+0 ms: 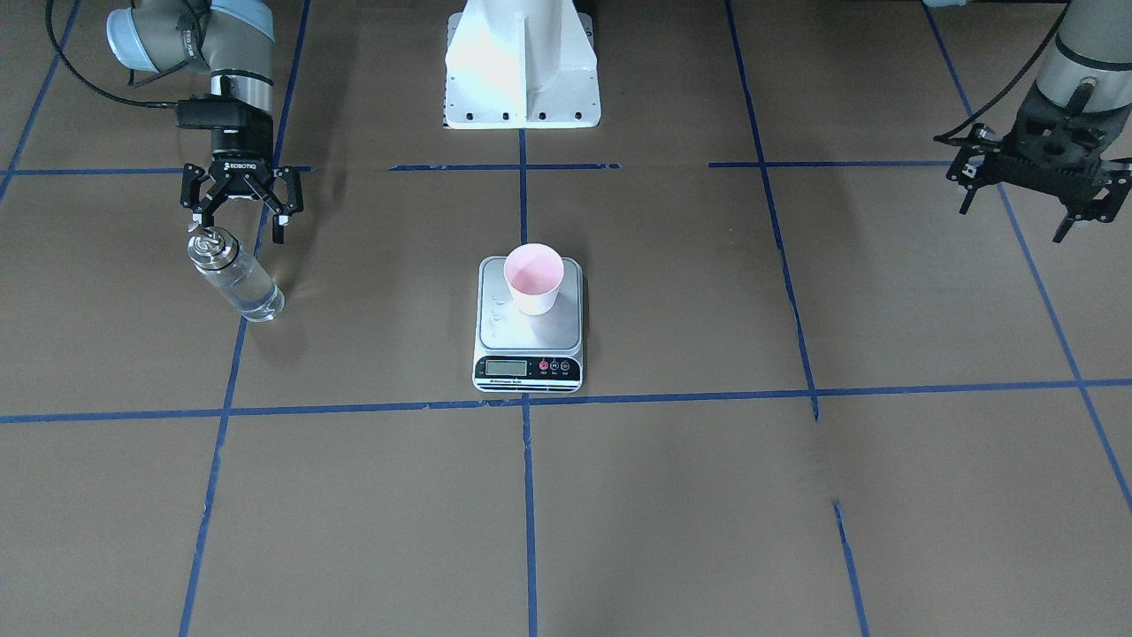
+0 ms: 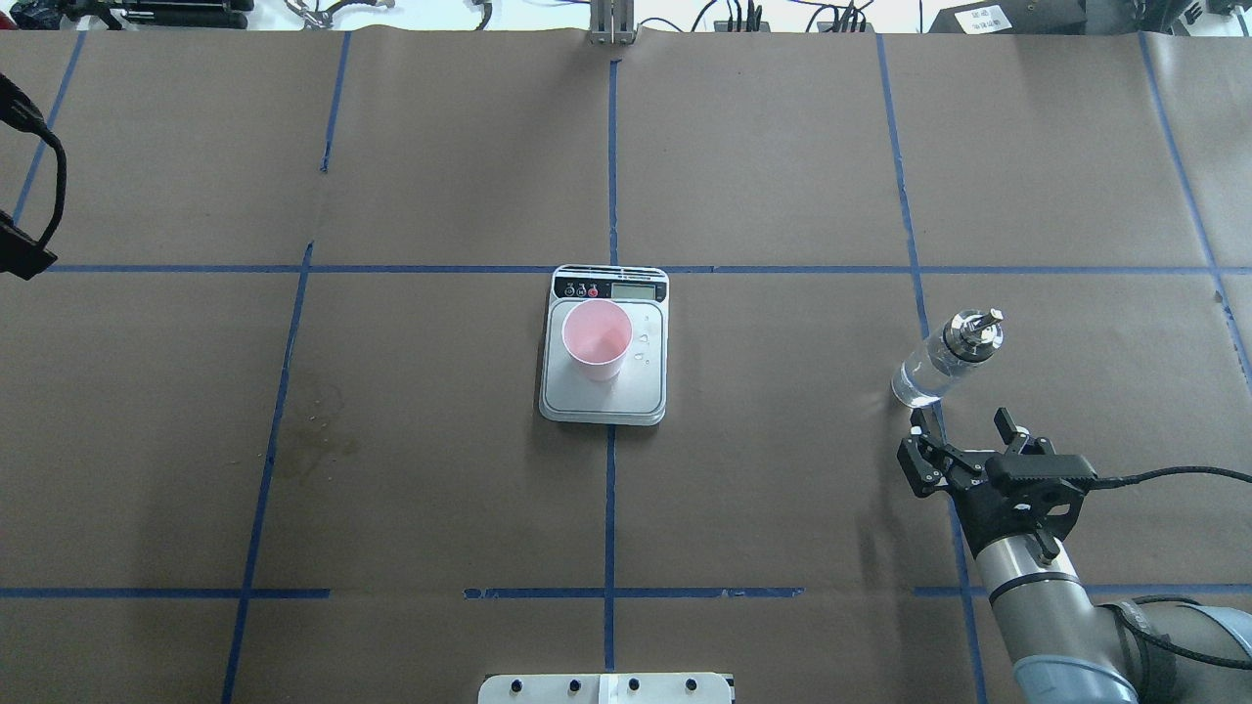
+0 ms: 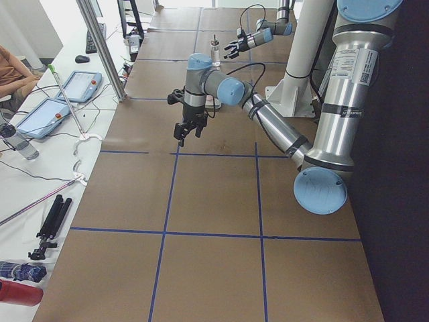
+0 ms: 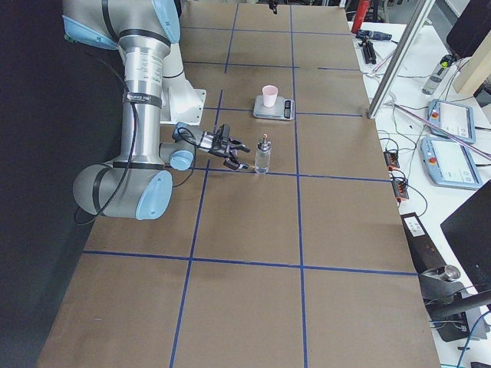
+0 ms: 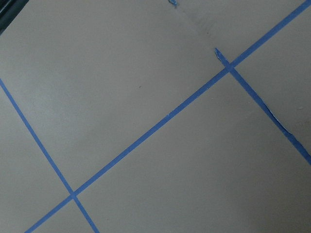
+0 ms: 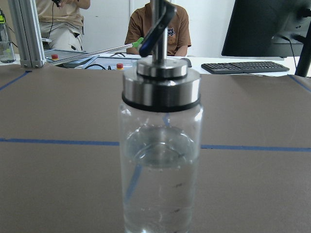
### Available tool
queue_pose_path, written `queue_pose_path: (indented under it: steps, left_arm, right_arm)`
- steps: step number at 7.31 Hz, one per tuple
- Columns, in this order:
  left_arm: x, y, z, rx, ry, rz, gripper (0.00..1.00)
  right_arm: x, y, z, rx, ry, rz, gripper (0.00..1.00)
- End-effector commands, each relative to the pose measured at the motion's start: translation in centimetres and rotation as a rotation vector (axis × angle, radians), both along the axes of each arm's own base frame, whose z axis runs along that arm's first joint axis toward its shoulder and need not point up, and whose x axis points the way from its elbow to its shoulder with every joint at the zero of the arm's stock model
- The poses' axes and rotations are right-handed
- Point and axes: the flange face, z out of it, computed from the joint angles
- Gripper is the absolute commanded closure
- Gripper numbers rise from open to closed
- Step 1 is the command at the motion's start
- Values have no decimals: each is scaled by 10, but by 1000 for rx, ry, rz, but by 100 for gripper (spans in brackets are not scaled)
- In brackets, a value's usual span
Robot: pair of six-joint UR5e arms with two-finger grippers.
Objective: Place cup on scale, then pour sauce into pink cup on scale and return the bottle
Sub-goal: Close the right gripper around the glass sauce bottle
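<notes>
Clear upright glass bottle [image 6: 160,170], metal-capped

The right arm [image 4: 142,77] and left arm [image 3: 348,74] were silver-grey tubes with pale blue joint caps. The black right gripper [image 1: 240,228] bore white ROBOTIQ lettering; a black cable [image 2: 1164,476] looped from its wrist.

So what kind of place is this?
Probably a robotics lab: two robot arms at a table gridded with blue tape, with a monitor, keyboard and control tablets on side benches.
</notes>
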Motion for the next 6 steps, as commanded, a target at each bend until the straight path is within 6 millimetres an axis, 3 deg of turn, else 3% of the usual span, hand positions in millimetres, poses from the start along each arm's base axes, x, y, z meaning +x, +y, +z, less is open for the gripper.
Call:
queue_pose_path:
  steps: [1,3,5,6]
  left_arm:
    - [0,-1,0,2,0,1,0]
    - [0,0,-1,2,0,1,0]
    - [-1,0,-1,3,1,-1,0]
    - [-3,-1,-2,6,2,-6,0]
  right_arm:
    - [7,-13,1,3,23,19,0]
    - [4,-19,1,0,21,29,0]
    - [-20,-29,-1,0,9,45,0]
    - [-18,-33,0,-2,17,48,0]
